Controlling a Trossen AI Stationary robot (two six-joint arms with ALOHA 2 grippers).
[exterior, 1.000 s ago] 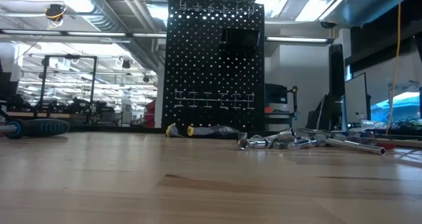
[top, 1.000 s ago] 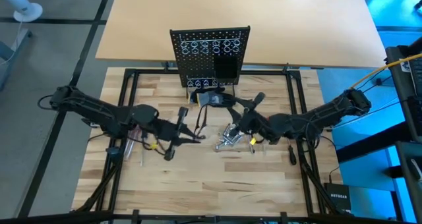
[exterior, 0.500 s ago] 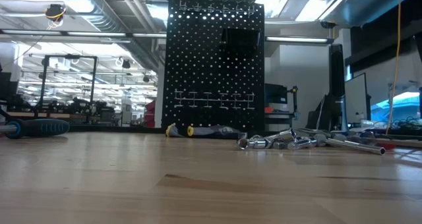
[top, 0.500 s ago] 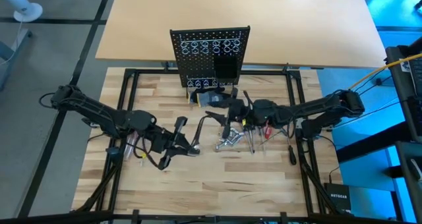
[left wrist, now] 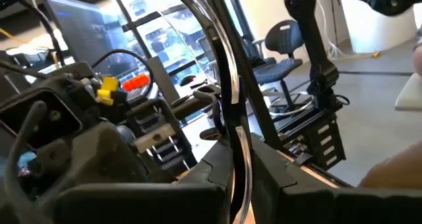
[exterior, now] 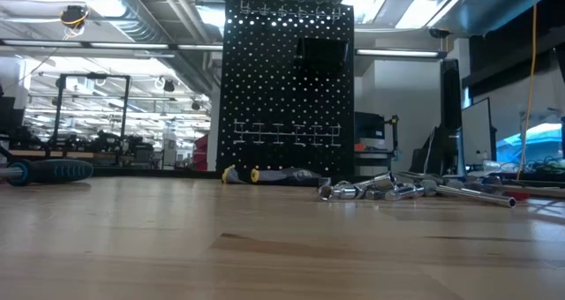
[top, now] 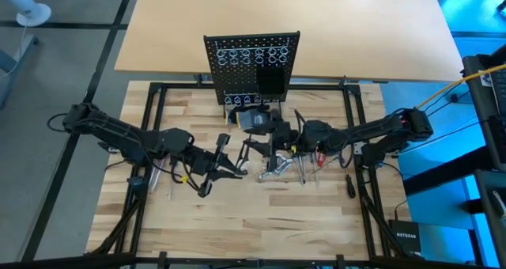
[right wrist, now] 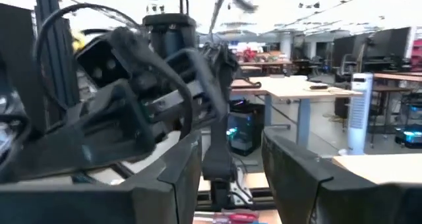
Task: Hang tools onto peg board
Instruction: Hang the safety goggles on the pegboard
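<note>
Dark object, slim, curved, glossy and likely slippery, stands pinched in the left gripper [top: 229,168] mid-table. Right gripper [top: 278,146] hovers part open and empty over mid-table.

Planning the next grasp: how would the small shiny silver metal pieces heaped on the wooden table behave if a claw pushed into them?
The small shiny silver metal pieces look rigid and smooth, so probably slippery. They lie loosely heaped on the wooden table, so a push would likely scatter them. Several look cylindrical and might roll.
</note>
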